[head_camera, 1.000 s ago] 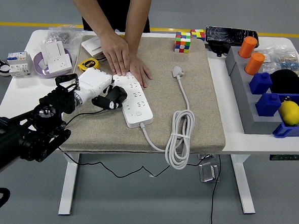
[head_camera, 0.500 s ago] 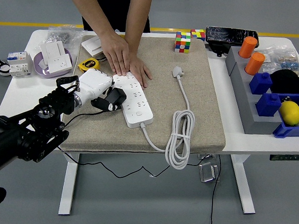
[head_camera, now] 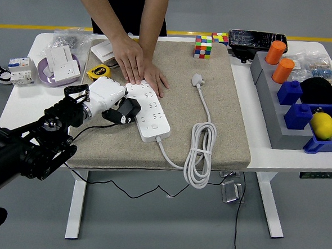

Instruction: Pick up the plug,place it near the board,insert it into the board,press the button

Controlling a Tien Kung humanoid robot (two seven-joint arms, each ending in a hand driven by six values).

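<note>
A white power strip [head_camera: 150, 113] lies on the beige mat [head_camera: 213, 88], its own white cable [head_camera: 200, 152] coiled to the right and ending in a white plug [head_camera: 197, 79]. My left hand [head_camera: 114, 101], white with black fingertips, is shut on a black plug [head_camera: 127, 110] right at the strip's left edge, touching or nearly touching it. A thin black cord [head_camera: 92, 128] trails from the plug. A person's two hands [head_camera: 137, 66] press flat on the strip's far end. My right hand is out of view.
A yellow tape measure [head_camera: 98, 71] and a purple dish with white parts [head_camera: 59, 66] sit at the left. Rubik's cubes [head_camera: 203, 46] stand at the back. A grey rack with orange and blue blocks [head_camera: 289, 92] and a lemon [head_camera: 322, 125] fill the right side.
My left hand has shifted very slightly with the black plug beside the strip; the person's hands have stayed put.
</note>
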